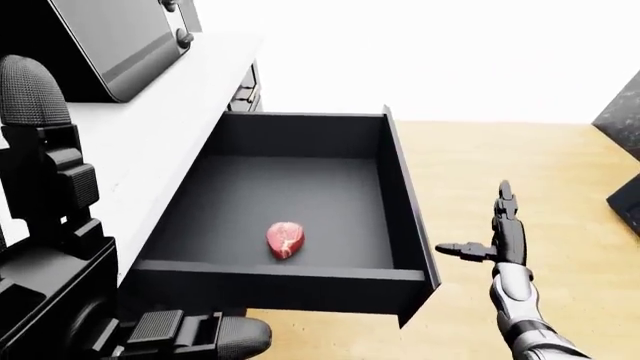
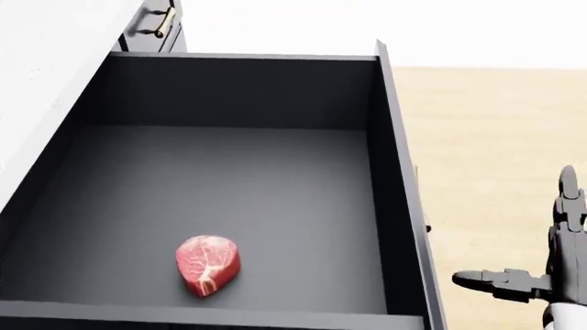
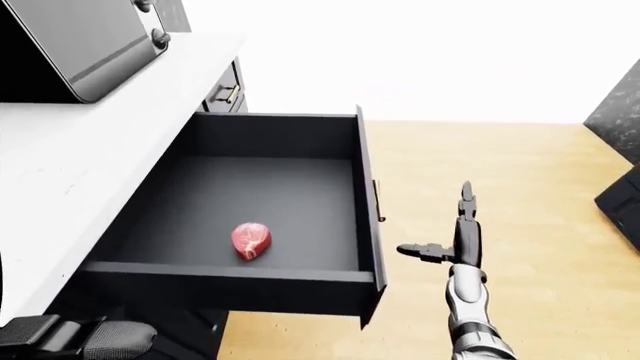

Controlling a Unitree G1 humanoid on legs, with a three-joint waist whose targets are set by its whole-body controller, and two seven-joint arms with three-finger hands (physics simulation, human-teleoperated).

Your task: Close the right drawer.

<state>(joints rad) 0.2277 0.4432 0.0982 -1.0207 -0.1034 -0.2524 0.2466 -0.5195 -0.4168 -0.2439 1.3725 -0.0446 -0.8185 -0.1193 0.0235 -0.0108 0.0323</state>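
Note:
The dark drawer stands pulled far out from under the white counter. Its front panel faces the right of the views, with a small handle on its outer face. A red raw steak lies on the drawer floor toward the bottom of the head view. My right hand is open, fingers pointing up and thumb reaching toward the panel, a short gap away from it. A dark part of my left arm or hand shows at the lower left; its fingers are not clear.
A dark microwave sits on the counter at upper left. More drawers with a brass handle lie beyond the open one. Wooden floor spreads to the right, with dark furniture at the right edge.

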